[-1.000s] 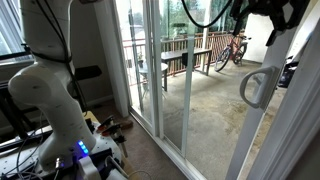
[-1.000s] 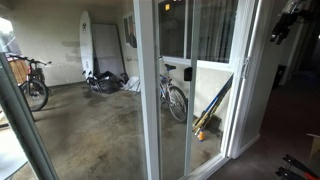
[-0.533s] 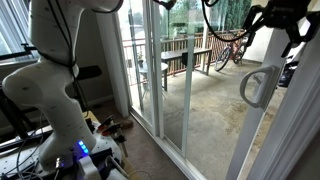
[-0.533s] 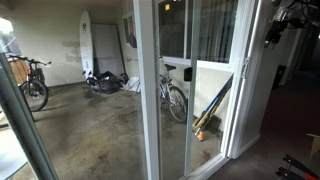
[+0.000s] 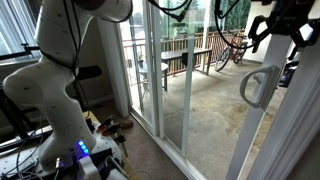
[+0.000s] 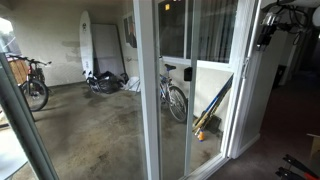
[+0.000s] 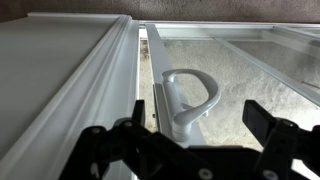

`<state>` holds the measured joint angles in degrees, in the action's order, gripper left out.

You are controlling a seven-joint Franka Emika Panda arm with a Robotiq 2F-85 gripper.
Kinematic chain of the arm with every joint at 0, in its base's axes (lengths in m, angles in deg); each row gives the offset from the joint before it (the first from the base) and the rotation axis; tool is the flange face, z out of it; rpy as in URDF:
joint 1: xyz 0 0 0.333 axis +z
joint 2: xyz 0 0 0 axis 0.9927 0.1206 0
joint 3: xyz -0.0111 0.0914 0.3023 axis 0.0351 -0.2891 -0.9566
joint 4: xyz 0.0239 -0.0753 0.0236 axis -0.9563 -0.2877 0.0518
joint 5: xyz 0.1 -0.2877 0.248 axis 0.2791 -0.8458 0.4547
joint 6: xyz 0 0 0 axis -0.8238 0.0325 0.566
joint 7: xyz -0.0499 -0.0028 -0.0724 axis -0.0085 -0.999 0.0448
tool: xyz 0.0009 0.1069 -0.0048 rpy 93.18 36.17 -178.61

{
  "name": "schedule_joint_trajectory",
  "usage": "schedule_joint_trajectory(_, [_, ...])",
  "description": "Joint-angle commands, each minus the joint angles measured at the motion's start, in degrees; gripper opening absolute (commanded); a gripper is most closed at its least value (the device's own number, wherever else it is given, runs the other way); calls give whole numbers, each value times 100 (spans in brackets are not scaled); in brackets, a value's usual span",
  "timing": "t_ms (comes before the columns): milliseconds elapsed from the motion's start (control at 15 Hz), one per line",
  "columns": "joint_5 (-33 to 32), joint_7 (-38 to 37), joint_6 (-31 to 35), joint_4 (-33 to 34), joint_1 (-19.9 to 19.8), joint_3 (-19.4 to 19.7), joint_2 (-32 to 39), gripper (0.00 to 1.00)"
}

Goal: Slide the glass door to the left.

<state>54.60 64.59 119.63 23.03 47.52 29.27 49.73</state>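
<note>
Since a second ago the claw (image 5: 283, 24) has swung sideways to the door (image 5: 292, 118) and now hangs high, above the pale loop handle (image 5: 257, 86) and apart from it. The door itself has not shifted.

In the wrist view the handle (image 7: 190, 98) lies straight ahead of the claw, between its two black fingers (image 7: 112, 150). They are spread wide, with nothing in them and touching nothing. The handle sits on the door's narrow white edge, with clear glass to one side of it.

Well below the claw and past the glass, a bare grey concrete surface (image 5: 205, 110) runs out to a wooden railing (image 5: 185, 52). A bike (image 5: 232, 48) leans there, lower than the claw and beyond it. In an exterior view, more of the same surface (image 6: 100, 130) carries a second bike (image 6: 173, 95) close to the glass and a white surfboard (image 6: 87, 42) upright against the far wall, well away from the claw.

Indoors, behind the claw, the white arm (image 5: 55, 85) rises from a base showing a small blue light, on a dull brown floor (image 5: 150, 155).
</note>
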Motion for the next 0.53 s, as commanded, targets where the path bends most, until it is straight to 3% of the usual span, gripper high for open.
schedule_joint_trajectory(0, [-94, 164, 407, 222, -4, 17, 320, 100])
schedule_joint_trajectory(200, [-92, 243, 728, 159, 9, 14, 407, 100])
schedule_joint_trajectory(467, [-148, 901, 1221, -168, 51, 20, 258, 100])
